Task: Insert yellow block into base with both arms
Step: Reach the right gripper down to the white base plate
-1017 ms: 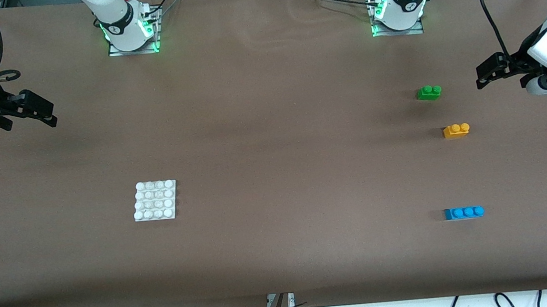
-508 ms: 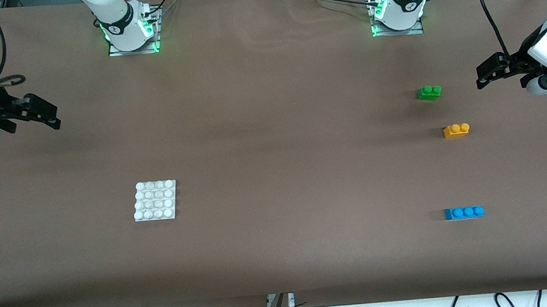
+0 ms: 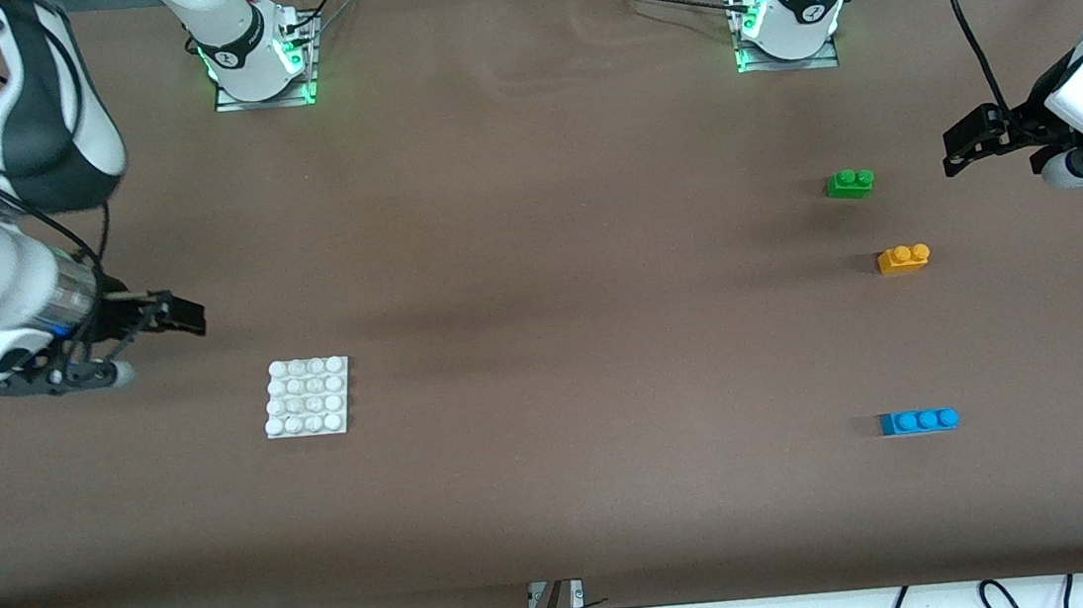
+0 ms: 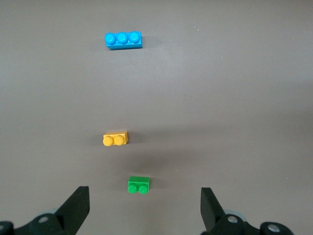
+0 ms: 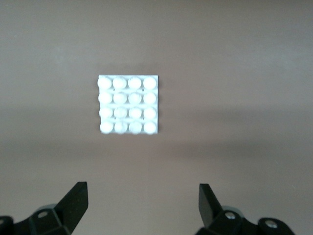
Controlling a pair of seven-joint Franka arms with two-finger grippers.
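The left gripper (image 3: pixel 958 145), fingers spread wide and grasping nothing, hangs above the table (image 3: pixel 545 343) at the left arm's end; in the left wrist view its two black fingertips (image 4: pixel 78 208) frame the green brick on the table far below, with the three bricks all clear of them. The green brick (image 3: pixel 850 183) lies closest to this gripper, apart from it. The yellow block (image 3: pixel 903 257) rests studs-up on the table, nearer to the front camera than the green brick and well apart from the left gripper. The blue brick (image 3: pixel 918 421), three studs long, lies nearer to the front camera again. The three bricks form a loose row at the left arm's end, none touching another. The right gripper (image 3: pixel 173 317), likewise spread and empty, hangs over the right arm's end of the table, near the base (image 3: pixel 307 397) but not above it; the right wrist view shows the base lying clear of its fingertips (image 5: pixel 73 200). The base sits flat, its sixteen white studs bare. The yellow block and the base lie well apart, toward contrary ends of the table.
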